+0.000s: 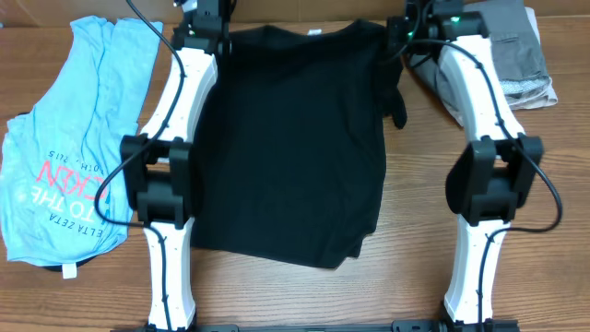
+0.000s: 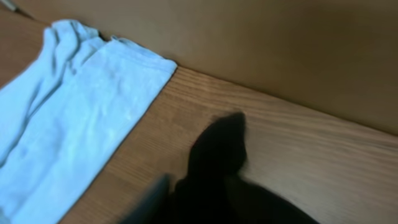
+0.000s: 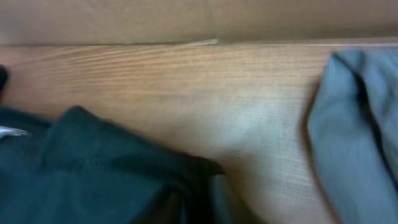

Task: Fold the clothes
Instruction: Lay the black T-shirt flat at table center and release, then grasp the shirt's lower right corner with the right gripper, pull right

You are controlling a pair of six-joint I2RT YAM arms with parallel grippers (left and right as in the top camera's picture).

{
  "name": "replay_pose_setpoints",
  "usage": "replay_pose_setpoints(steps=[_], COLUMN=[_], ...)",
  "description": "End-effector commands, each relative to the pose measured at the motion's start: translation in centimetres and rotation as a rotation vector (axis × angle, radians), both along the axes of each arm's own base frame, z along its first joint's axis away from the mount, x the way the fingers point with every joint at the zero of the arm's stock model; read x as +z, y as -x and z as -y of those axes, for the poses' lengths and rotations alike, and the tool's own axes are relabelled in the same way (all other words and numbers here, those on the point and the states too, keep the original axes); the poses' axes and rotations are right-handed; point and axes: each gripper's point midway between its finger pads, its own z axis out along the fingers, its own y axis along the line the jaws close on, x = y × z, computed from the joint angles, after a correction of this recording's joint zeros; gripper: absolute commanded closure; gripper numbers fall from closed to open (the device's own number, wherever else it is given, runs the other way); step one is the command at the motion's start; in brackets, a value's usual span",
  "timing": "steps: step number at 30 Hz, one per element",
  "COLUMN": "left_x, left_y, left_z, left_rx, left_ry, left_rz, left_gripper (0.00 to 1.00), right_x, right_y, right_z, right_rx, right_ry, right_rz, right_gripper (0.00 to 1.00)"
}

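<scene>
Poising the left gripper (image 1: 219, 42) and right gripper (image 1: 398, 39) at the 2 far corners of the black T-shirt (image 1: 290, 148) lying in the middle — jaws opening. Showing the light blue shirt (image 1: 69, 138) lying at left.

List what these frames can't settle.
- Light blue shirt lettering: overhead, too small and partly creased to read in full.
- Grey garment: overhead, cut by the top edge, partly behind the right arm.
</scene>
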Motion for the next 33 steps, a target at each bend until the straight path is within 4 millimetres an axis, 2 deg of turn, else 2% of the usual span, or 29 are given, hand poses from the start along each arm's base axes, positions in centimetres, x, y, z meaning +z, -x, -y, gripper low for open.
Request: replay_pose_setpoints(steps=[1,2,3,4,7,12,16,19,22,26,29,33], left_x=[-2.4,-2.5,-2.4,-2.1,0.9,5.9,9.1,10.7,11.2,10.5,10.0,9.4], left_y=[-1.1,-1.5,-2.0,-2.2,-2.9,-1.4,2.1,5.1,7.7,8.8,9.6,10.5], left_z=[-2.3,-2.3,-2.2,-2.1,-2.1,-1.4,1.3,2.8,3.7,3.8,3.6,3.8], left_rx=[0.053,0.051,0.04,0.029,-0.037,-0.093,-0.229,-0.296,-0.357,-0.424,-0.424,-0.437], left_ry=[-0.046,-0.046,-0.052,-0.063,-0.14,-0.12,-0.014,0.041,0.061,0.025,0.027,0.049], left_rz=[0.017,0.034,0.048,0.057,0.066,0.023,-0.079,-0.15,-0.227,-0.302,-0.34,-0.382], left_gripper=[0.21,0.04,0.0,0.0,0.0,0.0,0.0,0.0,0.0,0.0,0.0,0.0], right_x=[-1.8,-2.1,-2.3,-2.2,-1.2,1.9,4.2,4.6,3.8,1.7,0.5,-0.9], right_y=[-1.7,-2.3,-2.7,-3.0,-3.3,-1.7,2.1,6.1,10.3,14.3,16.3,18.2], right_z=[-0.1,-0.2,-0.3,-0.2,0.6,1.4,0.3,-0.4,-0.4,-0.1,0.0,-0.9], right_rx=[-0.02,-0.024,-0.038,-0.053,-0.091,-0.108,-0.058,-0.034,-0.033,-0.04,-0.04,-0.017], right_ry=[0.039,0.041,0.035,0.026,0.013,0.0,-0.043,-0.056,-0.038,-0.022,-0.016,-0.035], right_rz=[0.036,0.053,0.065,0.074,0.088,0.054,-0.047,-0.177,-0.338,-0.523,-0.617,-0.708], right_gripper=[0.41,0.13,0.0,0.0,0.0,0.0,0.0,0.0,0.0,0.0,0.0,0.03])
